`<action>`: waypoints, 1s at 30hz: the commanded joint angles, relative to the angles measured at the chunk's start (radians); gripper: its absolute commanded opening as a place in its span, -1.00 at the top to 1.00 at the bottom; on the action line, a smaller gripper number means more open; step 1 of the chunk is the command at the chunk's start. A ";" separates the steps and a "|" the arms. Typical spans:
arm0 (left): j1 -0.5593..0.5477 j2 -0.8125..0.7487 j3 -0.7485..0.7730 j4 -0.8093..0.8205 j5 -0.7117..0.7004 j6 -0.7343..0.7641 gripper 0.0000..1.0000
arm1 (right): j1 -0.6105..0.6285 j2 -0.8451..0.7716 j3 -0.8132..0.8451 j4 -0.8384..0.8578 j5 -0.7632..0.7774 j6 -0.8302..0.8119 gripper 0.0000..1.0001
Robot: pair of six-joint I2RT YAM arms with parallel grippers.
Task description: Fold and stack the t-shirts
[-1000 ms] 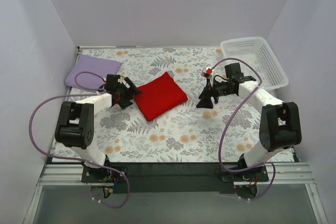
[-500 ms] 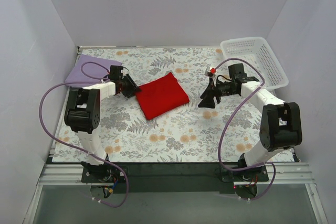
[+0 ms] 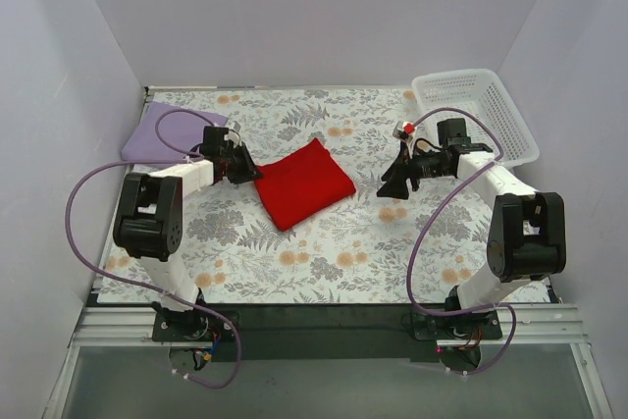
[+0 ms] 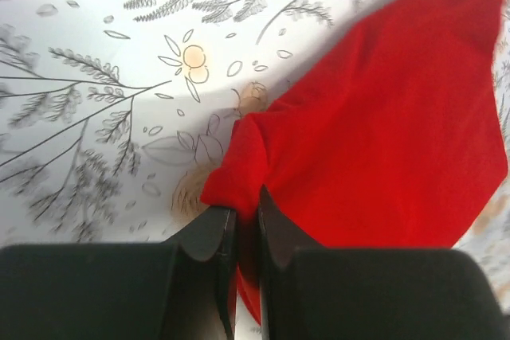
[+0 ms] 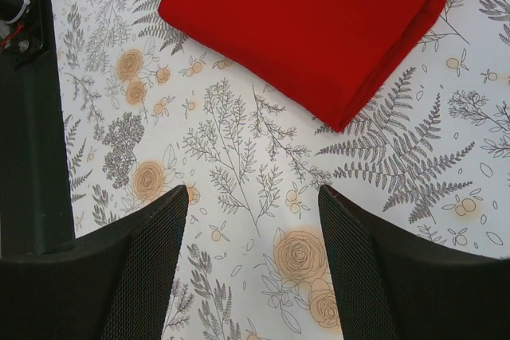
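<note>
Red t-shirt (image 3: 304,183) lies folded into a compact square near the middle of the table (image 3: 324,262), turned cornerwise, with its layered edges flush on the side facing the right arm. Lilac t-shirt (image 3: 162,134) sits folded flat in the far left corner, well apart from the red one. Left gripper (image 3: 243,172) is at the red shirt's left corner. The wrist view shows its fingers (image 4: 209,236) pressed almost together with a pinch of red cloth bunched between them, so it has the shirt by that corner. My reading: both shirts look folded and stacking is what remains. The corner grip is probably there to drag or lift the red one toward the lilac one, which lies on that arm's side. Risk noted: a single-corner hold could let the fold open when pulled. Right gripper (image 3: 392,183) hangs over bare tablecloth just right of the red shirt, jaws wide apart, nothing in them. It is likely held out of the way, or ready to steady the far edge. White basket (image 3: 491,120) stands at the far right, not involved.
</note>
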 commanded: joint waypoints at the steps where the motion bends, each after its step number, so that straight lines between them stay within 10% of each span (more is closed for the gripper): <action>1: -0.006 -0.202 -0.007 -0.005 -0.124 0.222 1.00 | -0.010 -0.038 -0.006 0.000 -0.039 -0.015 -0.45; 9: -0.005 -0.323 0.102 -0.130 -0.513 0.489 1.00 | -0.013 -0.030 -0.003 -0.003 -0.042 -0.013 -0.44; 30: -0.005 -0.196 0.321 -0.034 -0.896 0.890 1.00 | -0.015 -0.007 0.023 -0.056 -0.076 -0.047 -0.43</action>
